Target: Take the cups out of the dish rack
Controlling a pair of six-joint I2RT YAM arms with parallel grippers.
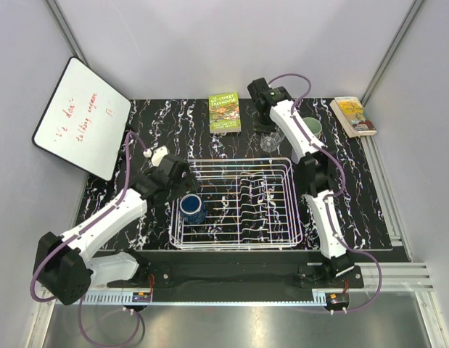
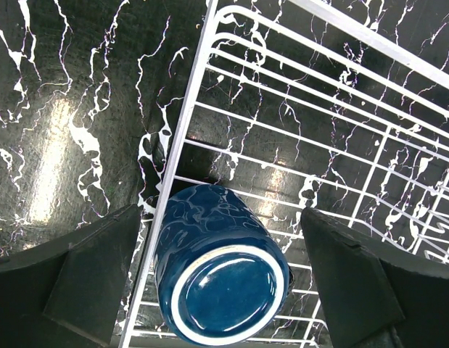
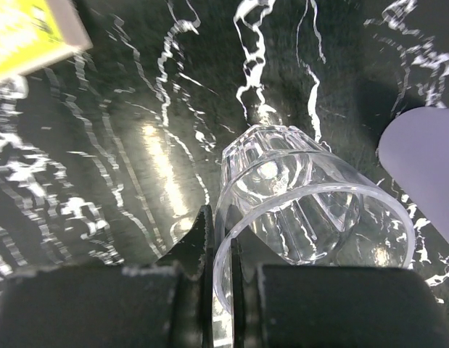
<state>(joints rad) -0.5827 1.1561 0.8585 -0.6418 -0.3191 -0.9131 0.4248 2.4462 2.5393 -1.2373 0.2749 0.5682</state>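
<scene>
Near: the dark blue cup (image 2: 220,279) lies in the left end of the dish rack (image 2: 318,109), against the left rail, with its base turned to the wrist camera. The left gripper (image 2: 220,217) hangs over it. Its fingers (image 2: 86,283) are spread wide, one on each flank of the cup, and neither touches it.

Far: just beyond the rack's far rail, the right gripper (image 3: 218,243) is clamped on the rim of the clear glass (image 3: 311,210). A pale green cup (image 1: 311,129) stands on the table (image 1: 173,116) to its right.
</scene>
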